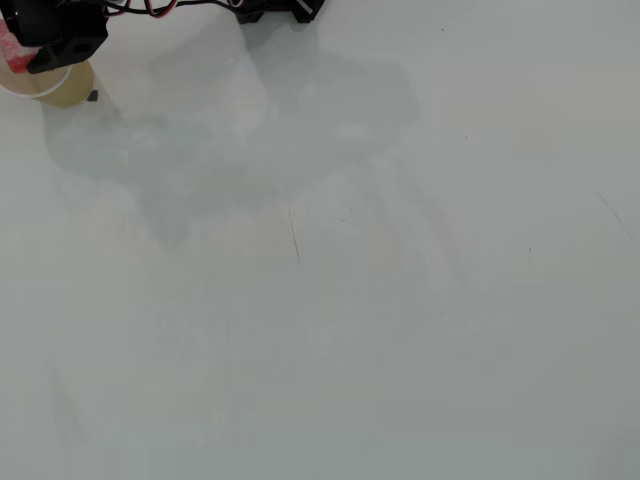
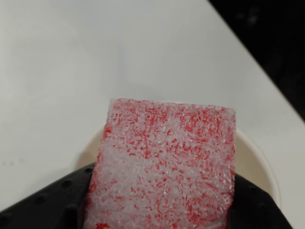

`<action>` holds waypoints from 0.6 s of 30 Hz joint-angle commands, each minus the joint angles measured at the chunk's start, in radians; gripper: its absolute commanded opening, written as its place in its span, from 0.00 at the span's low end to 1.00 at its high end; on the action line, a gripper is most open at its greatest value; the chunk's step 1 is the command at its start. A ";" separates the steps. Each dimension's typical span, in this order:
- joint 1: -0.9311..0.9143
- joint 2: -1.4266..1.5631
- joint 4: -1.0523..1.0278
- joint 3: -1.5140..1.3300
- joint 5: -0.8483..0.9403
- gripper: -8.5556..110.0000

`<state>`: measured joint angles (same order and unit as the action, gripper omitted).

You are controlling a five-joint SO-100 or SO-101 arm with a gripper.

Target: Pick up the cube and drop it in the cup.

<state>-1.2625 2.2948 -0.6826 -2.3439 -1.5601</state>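
Observation:
The cube is a red block with whitish speckled faces, and it fills the middle of the wrist view. My black gripper is shut on it, with a jaw on each side. The beige cup lies directly beneath the cube, its cream inside and round rim showing on both sides. In the overhead view the gripper is at the far top-left corner over the cup. Only a bit of the red cube shows at the left edge.
The arm's base sits at the top edge of the white table. A small dark speck lies beside the cup. In the wrist view the table's edge runs diagonally at upper right, with darkness beyond.

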 commanded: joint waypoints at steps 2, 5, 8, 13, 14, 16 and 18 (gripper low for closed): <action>0.005 0.005 -0.008 0.187 -0.012 0.12; 0.008 -0.011 -0.040 0.207 -0.014 0.12; 0.009 -0.023 -0.057 0.216 -0.014 0.12; 0.012 -0.031 -0.057 0.218 -0.014 0.12; 0.014 -0.031 -0.057 0.218 -0.014 0.12; 0.014 -0.031 -0.057 0.218 -0.014 0.12; 0.015 -0.032 -0.057 0.218 -0.014 0.12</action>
<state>-1.2625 2.2580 -0.7424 -2.3010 -1.5585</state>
